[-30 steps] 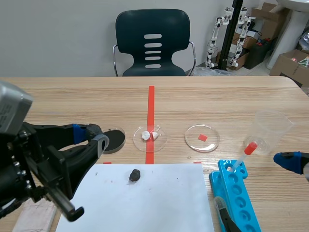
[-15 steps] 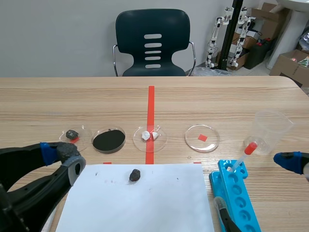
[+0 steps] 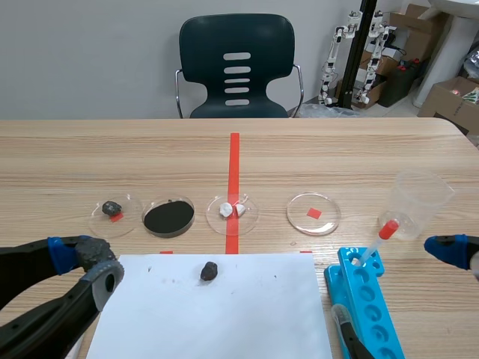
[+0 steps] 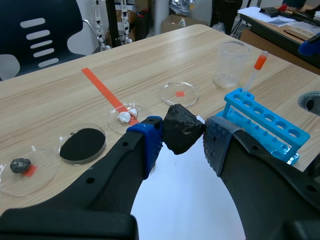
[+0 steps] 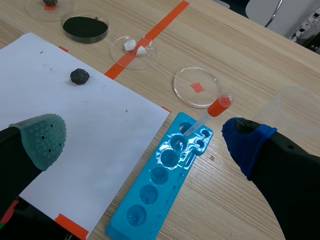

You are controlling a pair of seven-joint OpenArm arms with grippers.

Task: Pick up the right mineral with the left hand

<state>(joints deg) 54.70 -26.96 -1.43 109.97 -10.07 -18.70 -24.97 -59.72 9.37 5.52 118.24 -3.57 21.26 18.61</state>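
Mineral (image 4: 182, 133), black, matte, angular with broken facets, roughly fist-shaped, clamped between the two dotted pads of the left gripper (image 4: 181, 144), one pad against each side, held clear of the worktop, above its near left corner.
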